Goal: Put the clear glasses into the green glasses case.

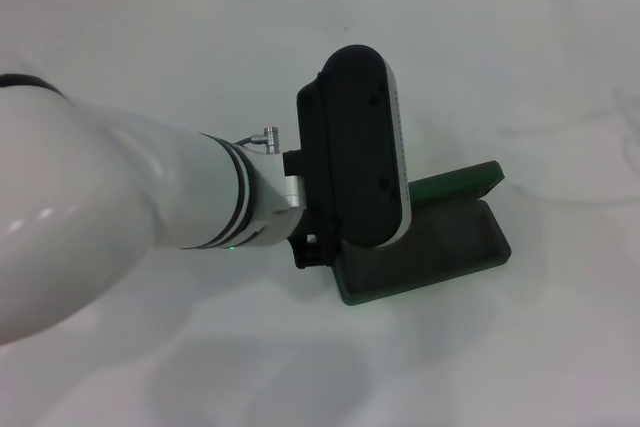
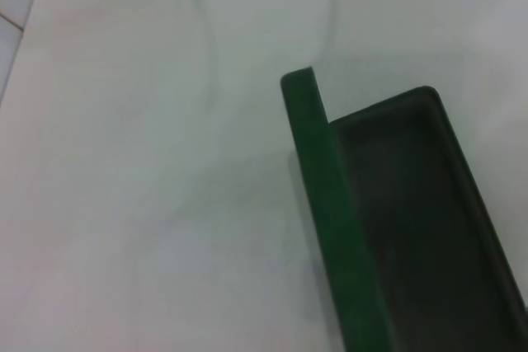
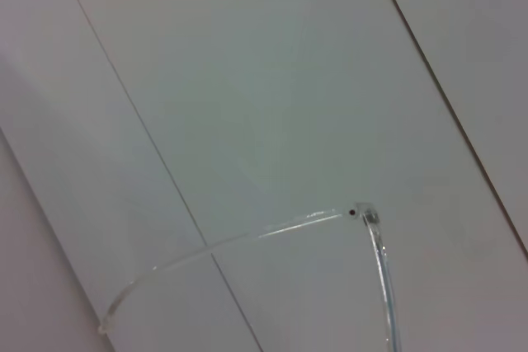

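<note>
One arm visible: left gripper (image 1: 322, 247) centre frame over green glasses case (image 1: 450, 237), fingers hidden. Clear glasses (image 3: 247, 237) light, slippery; grip at hinge.

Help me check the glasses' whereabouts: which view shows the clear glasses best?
The right wrist view: the clear glasses show a hinge and thin curved arm against tiled wall. The head view shows only the left arm over the open green glasses case; the left wrist view shows faint traces at most.
</note>
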You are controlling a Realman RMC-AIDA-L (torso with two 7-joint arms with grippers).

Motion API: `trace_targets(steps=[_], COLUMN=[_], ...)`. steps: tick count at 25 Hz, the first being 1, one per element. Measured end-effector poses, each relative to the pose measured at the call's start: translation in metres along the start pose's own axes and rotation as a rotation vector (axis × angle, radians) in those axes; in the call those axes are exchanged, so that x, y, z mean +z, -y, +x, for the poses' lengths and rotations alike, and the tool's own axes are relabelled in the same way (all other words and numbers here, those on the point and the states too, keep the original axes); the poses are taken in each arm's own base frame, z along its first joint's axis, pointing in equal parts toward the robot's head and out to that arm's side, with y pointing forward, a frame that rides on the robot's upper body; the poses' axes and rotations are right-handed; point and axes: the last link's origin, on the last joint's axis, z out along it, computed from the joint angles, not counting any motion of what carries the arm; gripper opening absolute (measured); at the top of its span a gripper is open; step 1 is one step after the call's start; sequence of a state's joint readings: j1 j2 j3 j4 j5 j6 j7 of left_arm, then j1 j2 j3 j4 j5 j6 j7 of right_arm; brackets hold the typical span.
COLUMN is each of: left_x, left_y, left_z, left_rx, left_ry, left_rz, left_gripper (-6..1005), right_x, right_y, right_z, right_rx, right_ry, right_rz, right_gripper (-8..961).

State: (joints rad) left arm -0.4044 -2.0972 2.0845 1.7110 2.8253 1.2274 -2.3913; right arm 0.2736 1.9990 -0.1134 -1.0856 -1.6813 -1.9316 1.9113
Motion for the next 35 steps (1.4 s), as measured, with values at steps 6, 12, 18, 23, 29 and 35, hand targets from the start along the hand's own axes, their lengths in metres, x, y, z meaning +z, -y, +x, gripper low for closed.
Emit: trace_targets(steps=[6, 12, 18, 23, 29, 35], left_x=[0.001, 0.001, 0.007, 0.011, 0.013, 0.013], left_y=[0.000, 0.003, 0.003, 0.004, 0.006, 0.006], left_z=[0.000, 0.003, 0.009, 0.011, 0.014, 0.015], left_rx=[0.009, 0.026, 0.089, 0.127, 0.156, 0.175], left_ry=[0.003, -0.018, -0.053, -0.072, -0.081, -0.088], left_rz=[0.002, 0.024, 0.049, 0.070, 0.079, 0.086], left_gripper=[332, 260, 257, 255, 252, 242], right_x=[-0.001, -0.001, -0.002, -0.005, -0.008, -0.010], right_y=[0.000, 0.001, 0.001, 0.001, 0.002, 0.002], right_z=[0.002, 0.004, 0.004, 0.006, 0.009, 0.010], right_rx=[0.009, 0.011, 0.012, 0.017, 0.027, 0.026], right_ry=[0.002, 0.004, 0.003, 0.005, 0.013, 0.013], right_rz=[-0.001, -0.004, -0.001, 0.007, 0.012, 0.016], right_gripper=[81, 81, 81, 82, 81, 81])
